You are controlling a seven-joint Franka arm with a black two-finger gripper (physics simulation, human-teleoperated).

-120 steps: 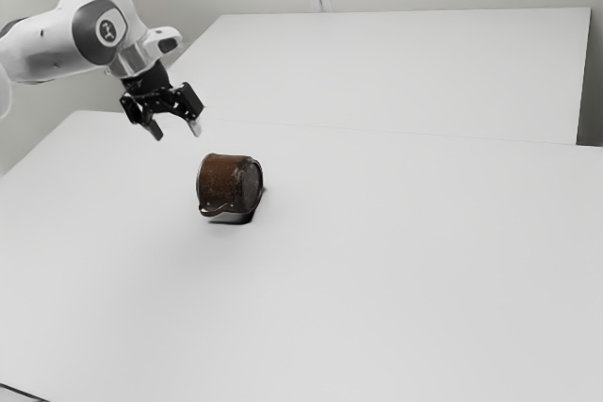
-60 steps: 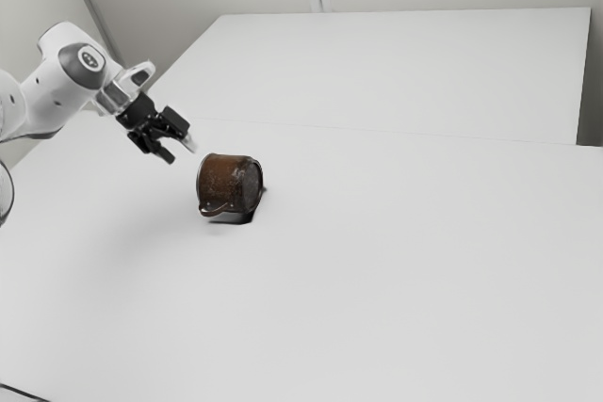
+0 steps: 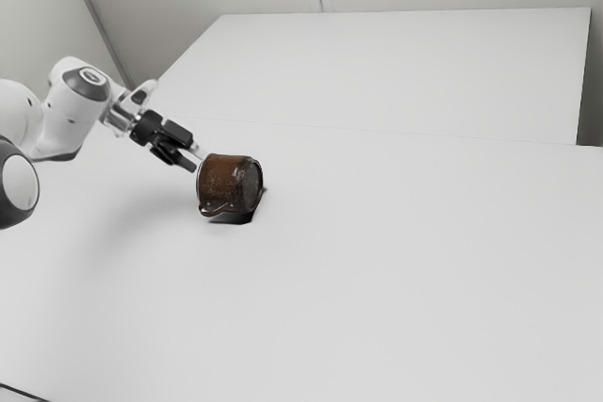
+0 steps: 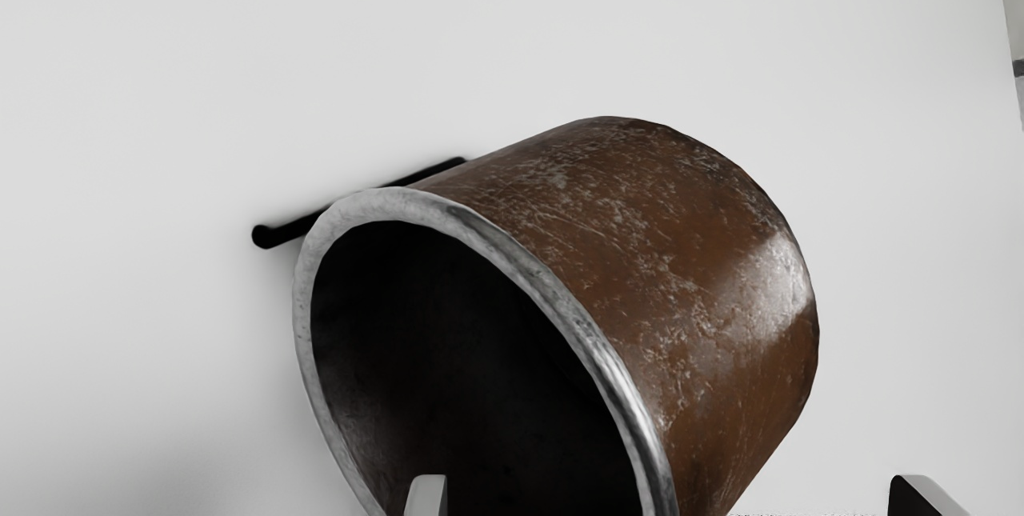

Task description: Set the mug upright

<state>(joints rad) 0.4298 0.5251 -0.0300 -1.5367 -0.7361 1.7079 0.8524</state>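
The rusty brown mug lies on its side on the table, its mouth turned toward the arm and its handle low on the near side. My gripper is right at the mug's rim, on the exterior view's left of it. In the wrist view the dark mouth and grey rim of the mug face the camera. The gripper is open, one fingertip in front of the mouth and the other out past the mug's outer wall. Whether a finger touches the rim cannot be told.
The white table extends around the mug, and a second white surface lies behind it. A dark cable crosses the exterior view's lower left corner.
The hand has come down and tilted toward the mug, ending at its rim, while the arm has folded lower. The mug has not visibly moved.
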